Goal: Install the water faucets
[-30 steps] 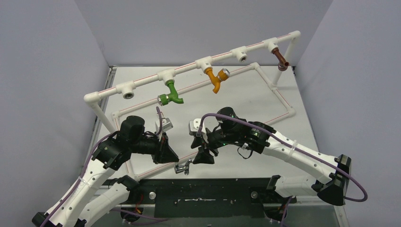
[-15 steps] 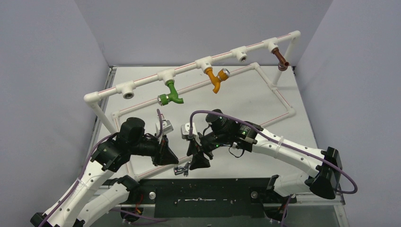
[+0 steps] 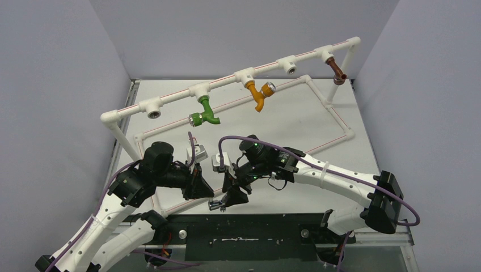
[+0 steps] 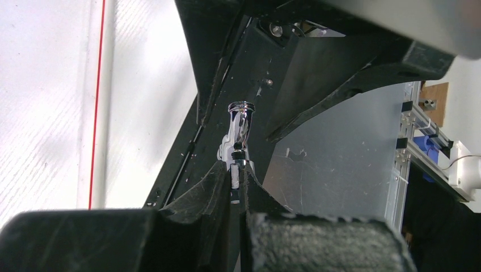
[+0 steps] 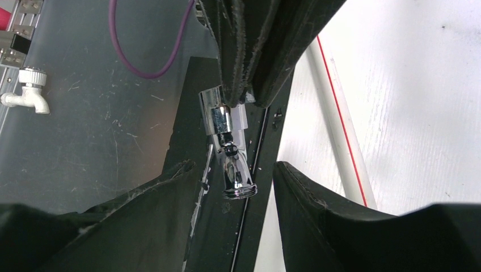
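**Q:** Surface and room?
**A:** A white table (image 3: pixel 283 116) is sitting between grey walls (image 3: pixel 408 62), carrying a white pipe frame (image 3: pixel 227 81).
**Q:** Change over the last second?
**A:** The right arm (image 3: pixel 329 173) is reaching further left.
**Q:** Pose?
**A:** The left gripper (image 4: pixel 234 170) is pinching the chrome faucet (image 4: pixel 238 122) over the table's near edge. The right gripper (image 5: pixel 232 170) is gaping, flanking its free end.
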`<state>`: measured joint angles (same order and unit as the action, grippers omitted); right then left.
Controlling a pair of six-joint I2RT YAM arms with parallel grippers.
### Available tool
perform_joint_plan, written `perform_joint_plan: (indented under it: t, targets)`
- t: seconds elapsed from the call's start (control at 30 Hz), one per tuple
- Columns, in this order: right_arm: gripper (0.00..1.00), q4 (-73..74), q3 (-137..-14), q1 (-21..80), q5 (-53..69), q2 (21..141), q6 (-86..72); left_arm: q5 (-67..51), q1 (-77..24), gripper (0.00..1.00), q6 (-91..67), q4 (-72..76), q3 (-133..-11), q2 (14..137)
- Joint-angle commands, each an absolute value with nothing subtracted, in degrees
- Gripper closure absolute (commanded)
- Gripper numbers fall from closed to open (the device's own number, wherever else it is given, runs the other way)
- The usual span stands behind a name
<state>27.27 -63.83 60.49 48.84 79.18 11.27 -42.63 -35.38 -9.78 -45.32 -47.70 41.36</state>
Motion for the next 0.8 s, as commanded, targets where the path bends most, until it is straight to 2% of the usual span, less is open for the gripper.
perform_joint_plan:
  t: [0.0, 0.13, 0.23, 0.33, 0.5, 0.6, 0.77]
  targets:
    - [0.50, 25.5, -63.9, 61.0, 49.0, 79.4, 12.0, -43.8, -35.8, 1.00, -8.6, -44.5, -49.7, 40.9]
    - [0.58, 25.6, -63.9, 61.0, 49.3, 79.5, 12.1, -43.6, -35.9, 1.00, -8.6, -44.6, -49.6, 40.9]
    - [0.76, 26.1, -64.1, 61.0, 49.6, 79.7, 12.4, -43.5, -36.0, 1.00, -8.6, -44.6, -49.7, 40.9]
    - [1.00, 26.5, -64.1, 61.0, 49.6, 79.8, 12.7, -43.4, -36.0, 1.00, -8.6, -44.6, -49.7, 40.9]
    - [1.00, 25.0, -63.0, 60.9, 49.0, 78.1, 12.0, -42.6, -36.0, 1.00, -8.5, -44.6, -50.0, 41.1]
    - [1.00, 24.3, -62.5, 60.9, 48.5, 76.4, 11.1, -41.9, -36.0, 0.85, -8.6, -44.7, -50.2, 41.2]
    - [1.00, 22.9, -60.4, 60.9, 46.1, 72.4, 8.7, -40.3, -36.0, 0.34, -9.3, -42.7, -51.1, 39.5]
